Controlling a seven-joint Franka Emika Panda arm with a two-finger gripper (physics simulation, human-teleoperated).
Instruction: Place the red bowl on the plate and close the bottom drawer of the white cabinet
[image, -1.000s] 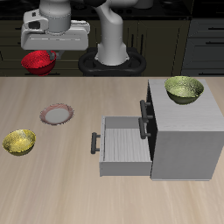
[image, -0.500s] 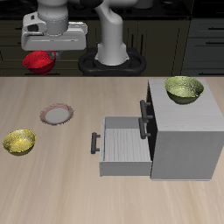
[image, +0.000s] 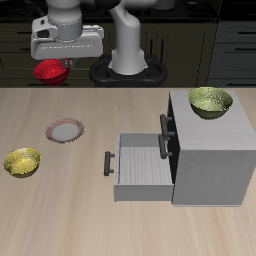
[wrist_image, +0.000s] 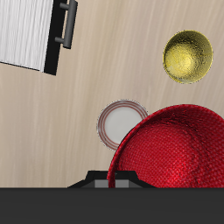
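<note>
Exterior view: red bowl (image: 50, 70) held high above the desk (image: 60, 215), hanging under the gripper (image: 55, 62) at the back, above and behind the plate (image: 65, 130); jaws closed on the bowl's rim. Plate lying flat on the desk with nothing on it, a yellow-green bowl (image: 22, 162) nearer the front edge beside it. White cabinet (image: 212, 160) standing across the desk, a second yellow-green bowl (image: 210, 101) resting on its top. Bottom drawer (image: 140, 168) pulled well out, dark bar handle on its front panel facing the plate side; upper drawer handle (image: 165, 124) close against the cabinet face, so that drawer shut. Wrist view: red bowl (wrist_image: 171, 149) filling much of the picture, close to the camera, its rim overlapping part of the plate (wrist_image: 121, 123) below, so the bowl partly above the plate but off-centre. One yellow-green bowl (wrist_image: 187, 56) on the wood beyond the plate, well apart from it. Open bottom drawer (wrist_image: 35, 33) with its dark handle (wrist_image: 66, 22) at the edge of the picture. Jaws themselves partly hidden by the bowl.
</note>
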